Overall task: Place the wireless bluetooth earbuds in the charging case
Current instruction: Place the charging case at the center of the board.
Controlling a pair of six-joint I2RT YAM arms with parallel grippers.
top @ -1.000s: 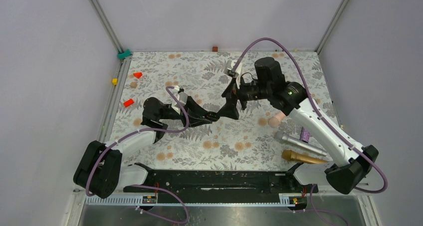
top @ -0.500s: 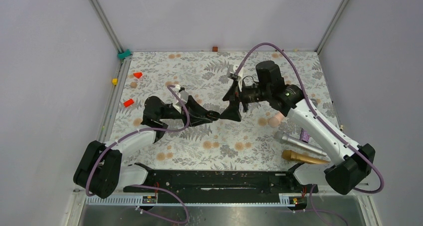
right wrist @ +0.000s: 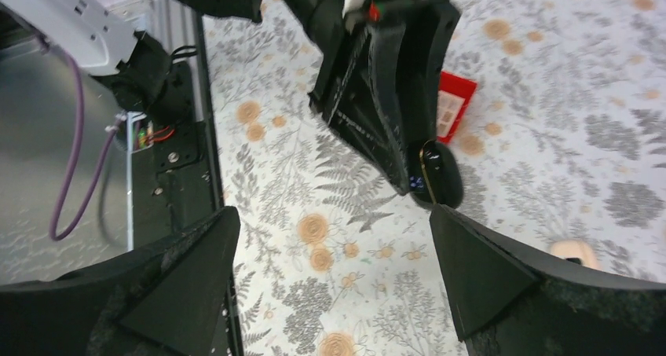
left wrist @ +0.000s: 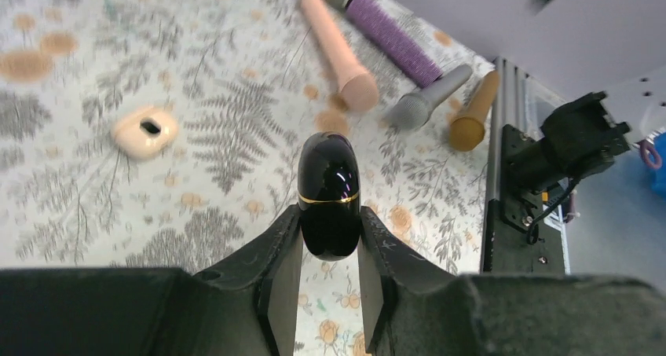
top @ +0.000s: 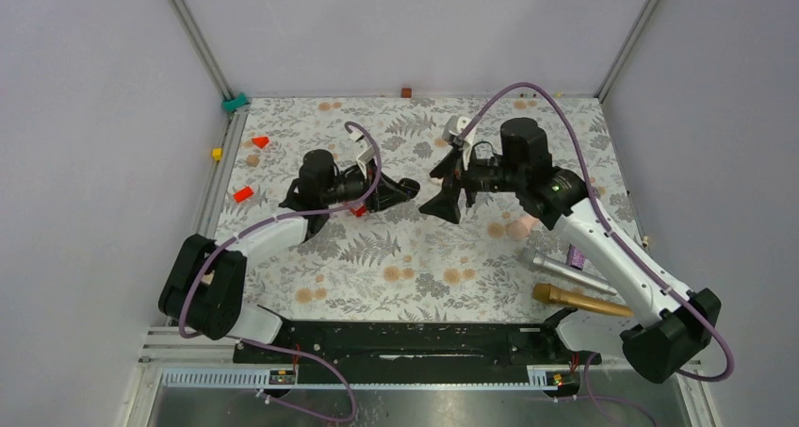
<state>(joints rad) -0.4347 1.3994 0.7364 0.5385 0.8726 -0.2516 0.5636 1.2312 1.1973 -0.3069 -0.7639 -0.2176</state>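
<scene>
Left claw (left wrist: pixel 330 224): my two dark fingers (left wrist: pixel 276 254) are closed onto the charging case (left wrist: pixel 330 185), pinching its lower half from both sides, with the upper half sticking out past the tips. The case is small, glossy black and a rounded oval like a pebble. It has a thin gold band around its middle, and light glints on the top half. The two halves meet at the band and I see no gap.

In the top view the case sits in the upper middle of the frame, held over the floral desk (left wrist: pixel 94 214) between my two claws.

Right claw (right wrist: pixel 334 214): spread wide with nothing in it, both fingers apart at the bottom corners of its wrist view. The case lies beyond them, right of centre. I cannot tell how high it is off the desk.

In the left wrist view a peach pod (left wrist: pixel 145 130) with a dark hole lies on the desk at left. At the top are a pink microphone (left wrist: pixel 338 49), a purple microphone (left wrist: pixel 389 30), a silver microphone (left wrist: pixel 428 104) and a gold microphone (left wrist: pixel 475 116), close together. In the right wrist view a red box (right wrist: pixel 451 104) lies just behind my left claw.
</scene>
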